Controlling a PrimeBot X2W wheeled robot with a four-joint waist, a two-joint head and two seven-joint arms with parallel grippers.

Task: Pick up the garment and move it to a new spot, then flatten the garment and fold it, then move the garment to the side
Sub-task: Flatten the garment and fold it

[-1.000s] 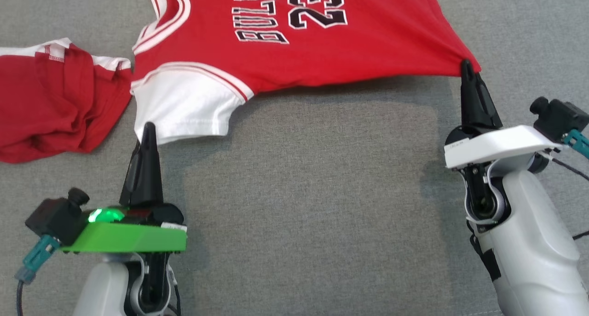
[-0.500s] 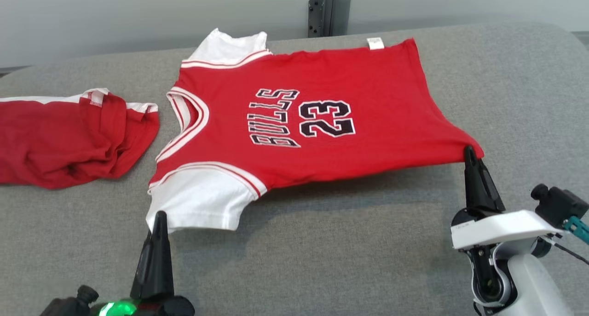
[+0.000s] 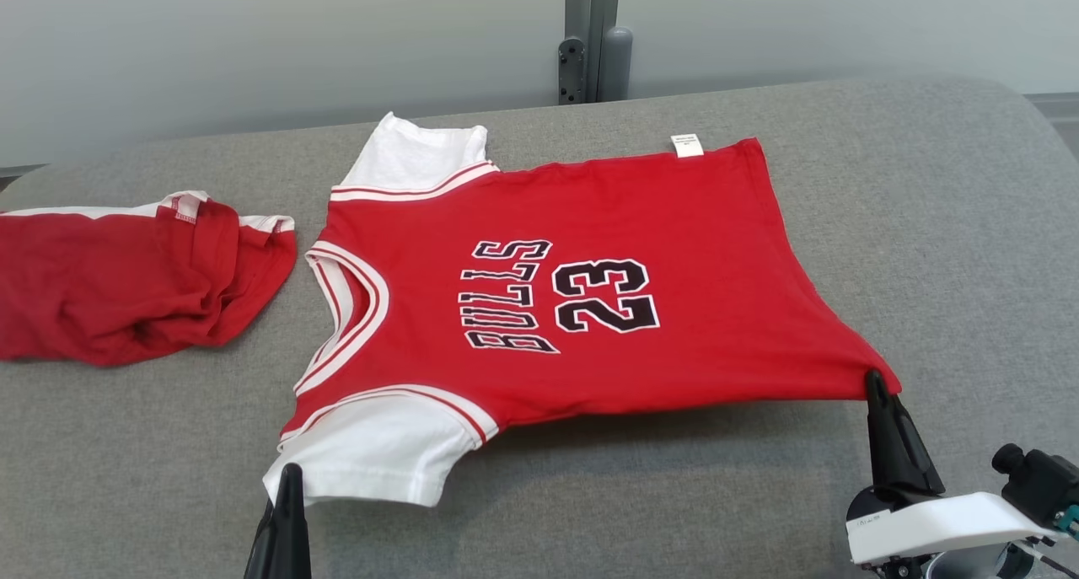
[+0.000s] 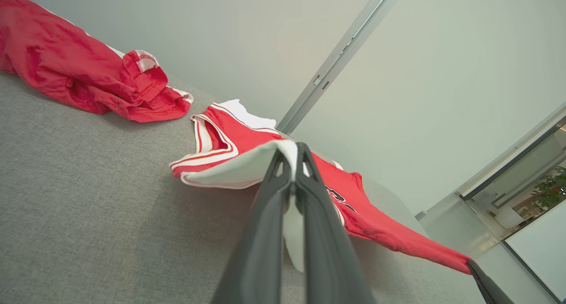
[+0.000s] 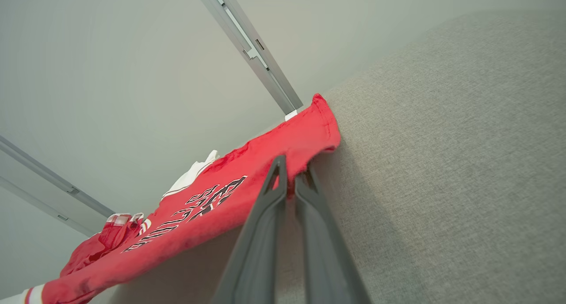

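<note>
The garment (image 3: 590, 259) is a red jersey with white sleeves and "BULLS 23" on it, spread across the grey tabletop. My left gripper (image 3: 291, 474) is shut on the edge of its near white sleeve, which the left wrist view shows pinched at the left gripper's (image 4: 294, 150) tips. My right gripper (image 3: 875, 381) is shut on the near red hem corner, seen clamped in the right wrist view at the right gripper (image 5: 292, 169). The held near edge of the garment (image 5: 247, 175) hangs a little above the table and throws a shadow; the far edge lies flat.
A second red garment (image 3: 126, 284) with white trim lies crumpled at the left, close to the jersey's collar. The grey padded table (image 3: 674, 495) has bare room in front and to the right. A wall with a metal post (image 3: 590, 40) stands behind the far edge.
The head camera has tilted up, so the whole picture has slid down and the wall has come into view. Both grippers keep the same holds on the sleeve and the hem corner.
</note>
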